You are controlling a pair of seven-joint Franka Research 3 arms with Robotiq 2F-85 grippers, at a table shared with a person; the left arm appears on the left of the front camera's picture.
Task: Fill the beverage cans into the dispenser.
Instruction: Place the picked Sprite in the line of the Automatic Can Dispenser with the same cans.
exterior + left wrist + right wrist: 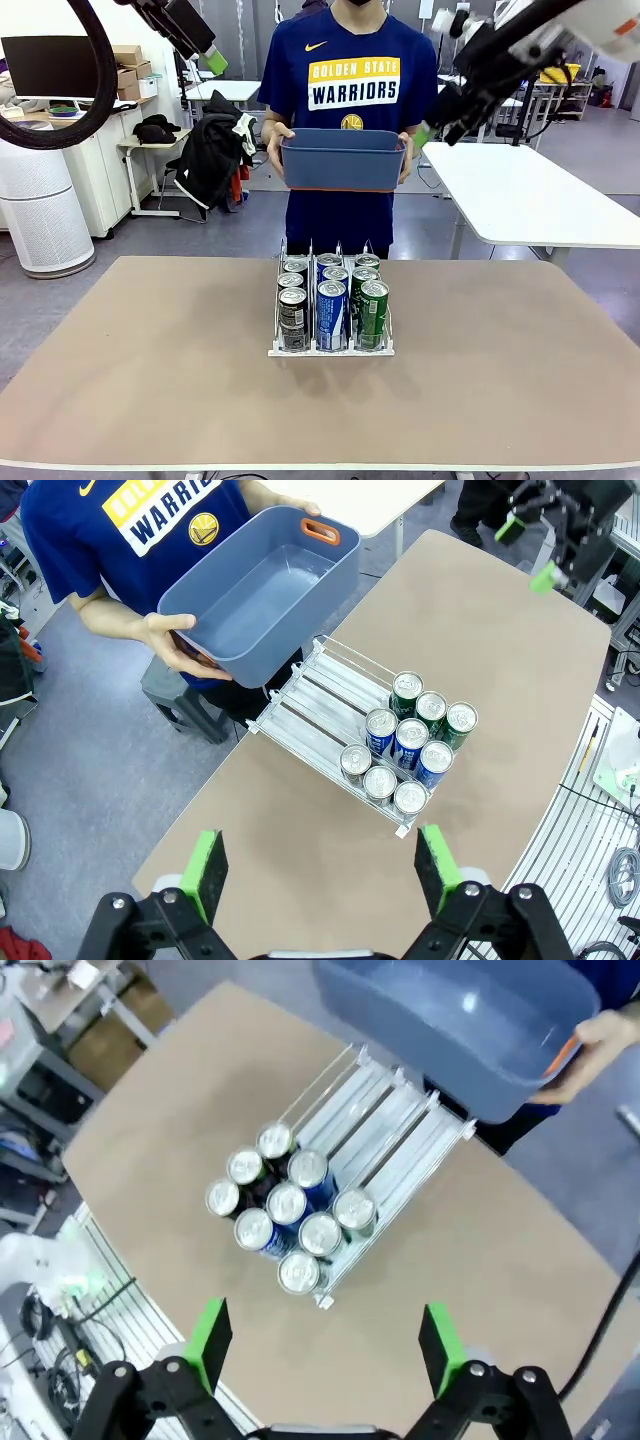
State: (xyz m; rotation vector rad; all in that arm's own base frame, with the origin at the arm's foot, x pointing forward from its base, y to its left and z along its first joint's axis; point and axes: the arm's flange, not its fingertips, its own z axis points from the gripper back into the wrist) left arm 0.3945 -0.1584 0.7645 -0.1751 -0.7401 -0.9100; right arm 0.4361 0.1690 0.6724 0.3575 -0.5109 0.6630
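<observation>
Left gripper: raised high above the bench at the upper left of the front view, nothing between its jaws. Its own wrist view shows the left gripper with green pads set wide apart and empty, well above the bench surface.

Dispenser: stands at the middle of the bench, front lip toward the robot. Nine beverage cans are loaded, three per lane: black/silver cans in the left lane, blue cans in the centre lane, green cans in the right lane. All stand upright and are packed toward the front lip; the wrist views show the rear stretch of each lane bare.

Person: stands at the far edge of the bench, directly behind the dispenser, holding a blue-grey bin in both hands at waist height, clear of the bench. The left wrist view shows the bin's inside bare.

Right gripper: raised at the upper right, near the bin's right end but not touching it. Its wrist view shows the right gripper with jaws wide and empty.
</observation>
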